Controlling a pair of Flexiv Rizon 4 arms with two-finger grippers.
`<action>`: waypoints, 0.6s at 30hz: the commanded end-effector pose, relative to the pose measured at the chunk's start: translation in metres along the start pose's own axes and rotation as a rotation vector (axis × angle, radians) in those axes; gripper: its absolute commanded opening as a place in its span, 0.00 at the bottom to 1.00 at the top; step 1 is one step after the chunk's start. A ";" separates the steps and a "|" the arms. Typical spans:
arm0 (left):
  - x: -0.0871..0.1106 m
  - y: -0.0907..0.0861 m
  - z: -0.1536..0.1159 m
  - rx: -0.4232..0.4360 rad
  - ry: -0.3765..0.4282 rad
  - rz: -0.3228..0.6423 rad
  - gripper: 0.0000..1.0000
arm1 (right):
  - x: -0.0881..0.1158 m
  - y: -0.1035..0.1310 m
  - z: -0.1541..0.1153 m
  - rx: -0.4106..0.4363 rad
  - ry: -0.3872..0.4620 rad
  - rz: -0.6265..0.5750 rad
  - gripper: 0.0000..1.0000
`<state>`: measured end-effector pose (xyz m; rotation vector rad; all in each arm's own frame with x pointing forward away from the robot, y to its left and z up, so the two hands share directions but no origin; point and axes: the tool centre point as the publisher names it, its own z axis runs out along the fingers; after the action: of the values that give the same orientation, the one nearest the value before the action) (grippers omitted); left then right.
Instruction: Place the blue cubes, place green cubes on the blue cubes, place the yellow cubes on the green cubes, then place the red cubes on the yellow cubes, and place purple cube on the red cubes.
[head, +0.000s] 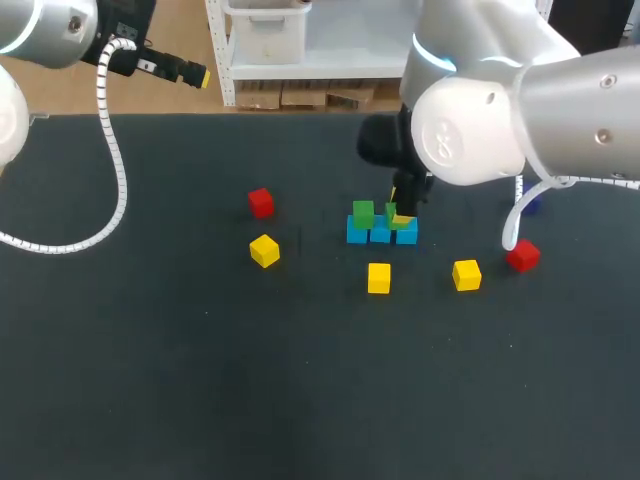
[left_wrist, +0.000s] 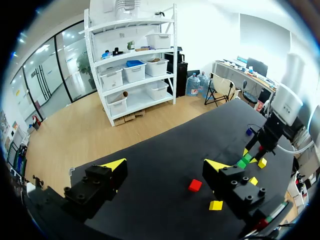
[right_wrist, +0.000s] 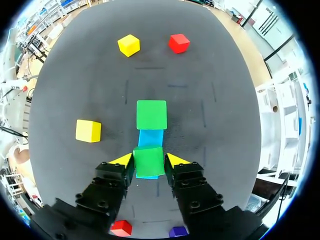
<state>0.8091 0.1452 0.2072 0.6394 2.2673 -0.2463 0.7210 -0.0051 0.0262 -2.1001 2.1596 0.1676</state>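
- My right claw (right_wrist: 150, 160) pinched a green cube (right_wrist: 148, 163) over the rightmost blue cube (head: 408, 236): green layer, I judged.
- Next move called for lowering it squarely, then releasing.
- Left claw (left_wrist: 166, 167) was spread, empty.

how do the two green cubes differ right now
The held green cube is clamped between the fingers of the right hand; the free green cube stands ahead of it, untouched. The free green cube rests on one end of the row of blue cubes; the held green cube is over the other end, set down or not I cannot tell. Both share colour and apparent size.
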 end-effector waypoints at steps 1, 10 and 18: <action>0.000 0.000 0.001 -0.001 -0.001 -0.001 1.00 | 0.002 0.002 0.000 0.010 0.000 0.006 0.50; 0.000 0.000 0.001 -0.001 -0.001 -0.001 1.00 | 0.003 0.000 -0.003 0.027 -0.006 0.015 0.55; 0.000 0.000 0.001 -0.001 -0.001 -0.001 1.00 | 0.000 -0.001 -0.005 0.035 -0.020 0.015 0.43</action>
<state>0.8091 0.1452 0.2072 0.6393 2.2673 -0.2463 0.7262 -0.0044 0.0300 -2.0605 2.1555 0.1576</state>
